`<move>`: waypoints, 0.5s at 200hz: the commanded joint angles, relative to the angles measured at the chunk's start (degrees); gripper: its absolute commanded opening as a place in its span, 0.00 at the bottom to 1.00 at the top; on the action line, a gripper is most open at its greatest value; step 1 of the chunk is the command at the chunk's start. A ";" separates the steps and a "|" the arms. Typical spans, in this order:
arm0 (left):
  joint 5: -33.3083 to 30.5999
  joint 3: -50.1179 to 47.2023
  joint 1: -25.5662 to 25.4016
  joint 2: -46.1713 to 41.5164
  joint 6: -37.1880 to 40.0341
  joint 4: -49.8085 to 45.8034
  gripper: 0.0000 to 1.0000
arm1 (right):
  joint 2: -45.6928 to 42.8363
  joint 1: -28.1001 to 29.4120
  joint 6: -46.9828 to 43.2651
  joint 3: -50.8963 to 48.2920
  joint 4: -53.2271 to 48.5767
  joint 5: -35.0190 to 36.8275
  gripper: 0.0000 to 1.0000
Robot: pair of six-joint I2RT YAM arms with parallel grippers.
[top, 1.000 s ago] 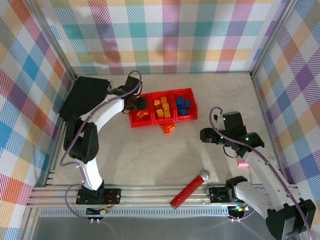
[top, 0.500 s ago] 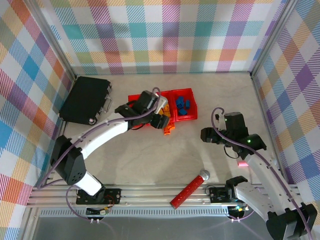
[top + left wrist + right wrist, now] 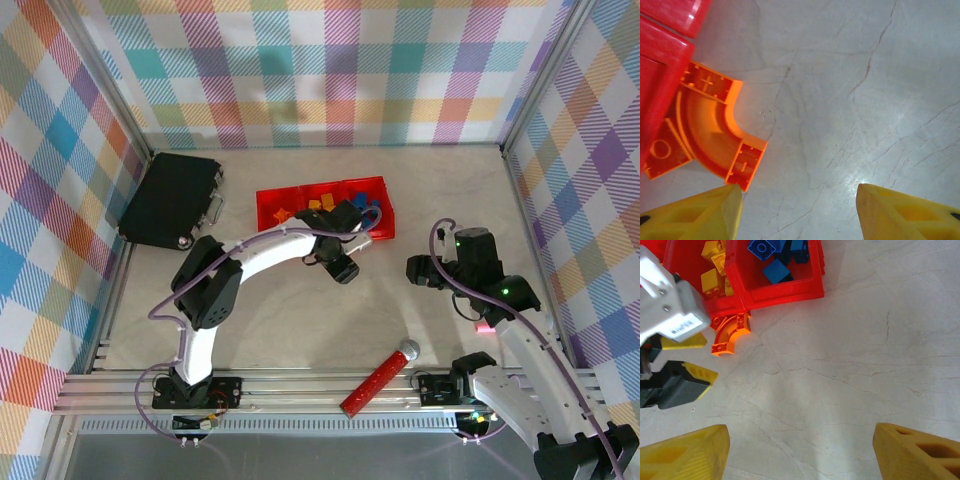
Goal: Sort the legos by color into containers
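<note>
One orange arch short: my left gripper [image 3: 797,202] hangs open and empty over the table [image 3: 865,100].
The arched orange brick [image 3: 710,135] lies outside, touching the red containers [image 3: 780,292]. Blue legos [image 3: 775,270] and yellow legos [image 3: 715,277] sit binned. My right gripper [image 3: 800,440] hovers, fingers apart, holding nothing.

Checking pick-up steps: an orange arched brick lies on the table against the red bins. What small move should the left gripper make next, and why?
Probably shift the left gripper sideways over the orange arched brick before lowering. In its wrist view the open fingers frame bare table, while the brick sits off to one side, touching the red bins.
</note>
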 commanded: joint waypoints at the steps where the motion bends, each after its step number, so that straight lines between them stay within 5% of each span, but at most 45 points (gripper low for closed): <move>1: -2.83 2.44 -0.79 1.25 1.49 -4.10 0.60 | 0.01 -0.27 -0.21 -0.36 -0.50 0.61 0.76; 100: -8.15 11.69 -0.87 8.57 -8.93 -4.12 0.55 | 1.43 -0.23 -0.25 -0.38 0.31 -0.38 0.76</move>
